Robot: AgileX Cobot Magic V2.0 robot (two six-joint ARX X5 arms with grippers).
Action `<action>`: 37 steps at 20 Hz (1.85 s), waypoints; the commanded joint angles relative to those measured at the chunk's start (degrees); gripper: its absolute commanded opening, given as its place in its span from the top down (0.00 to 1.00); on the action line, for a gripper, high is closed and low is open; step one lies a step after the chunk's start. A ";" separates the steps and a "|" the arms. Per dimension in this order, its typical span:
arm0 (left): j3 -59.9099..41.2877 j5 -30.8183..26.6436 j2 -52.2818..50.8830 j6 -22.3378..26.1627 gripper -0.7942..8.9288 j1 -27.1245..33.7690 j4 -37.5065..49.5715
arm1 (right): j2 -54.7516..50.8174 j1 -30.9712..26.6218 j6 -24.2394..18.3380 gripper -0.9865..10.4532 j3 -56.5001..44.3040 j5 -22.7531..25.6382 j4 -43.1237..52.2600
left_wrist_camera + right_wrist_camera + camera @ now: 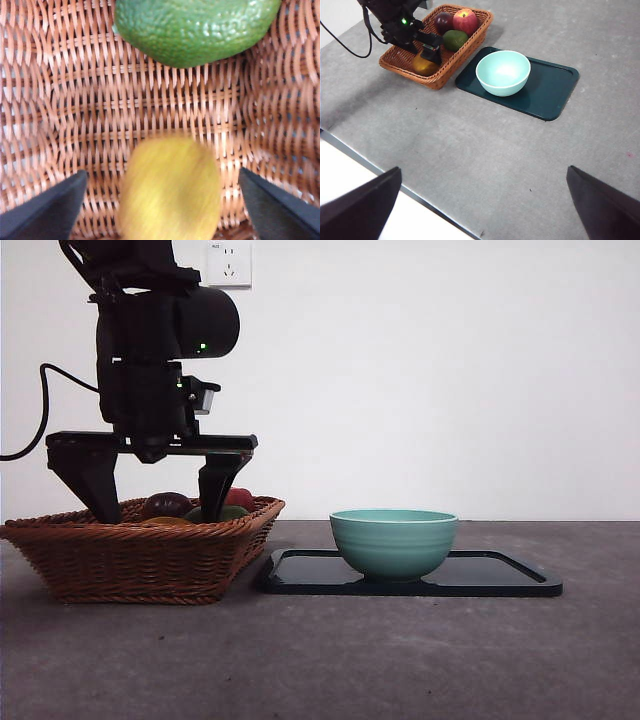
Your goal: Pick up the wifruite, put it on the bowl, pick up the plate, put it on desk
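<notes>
A: Where is the wifruite (170, 192) now?

B: It lies on the floor of the wicker basket (140, 555), at the left of the desk (400, 660). The left gripper (160, 510) is low inside the basket, jaws wide apart on either side of the fruit, not touching it and holding nothing.

A: And the bowl (393, 540)?

B: It stands empty on the dark plate (500, 575), just right of the basket. A green fruit (195, 30) lies beyond the wifruite.

A: The right gripper (480, 205)?

B: High above the near desk, jaws wide apart, empty.
</notes>
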 commanded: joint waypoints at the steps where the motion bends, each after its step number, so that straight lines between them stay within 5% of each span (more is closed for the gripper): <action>1: 1.44 0.02 -4.96 0.61 0.40 -0.20 -0.26 | -0.07 0.24 0.35 0.43 0.48 0.22 0.15; 9: 1.44 1.22 -30.93 9.46 0.40 -1.27 -10.67 | -0.07 0.24 0.33 0.43 0.48 0.22 0.20; 19: 1.42 21.29 -59.21 19.43 0.40 -2.91 -26.27 | -0.07 0.26 0.44 0.43 0.50 -0.31 0.26; 24: 1.38 23.04 -66.99 23.12 0.40 -2.93 -31.50 | -0.07 0.28 0.59 0.43 0.52 -0.31 0.22; 33: 1.38 23.21 -71.41 23.93 0.40 -4.11 -31.32 | 0.22 0.28 13.99 0.43 0.52 -3.89 9.46; 37: 1.38 23.19 -71.41 23.96 0.40 -4.13 -31.30 | 5.11 0.31 15.89 0.43 0.52 -5.07 10.88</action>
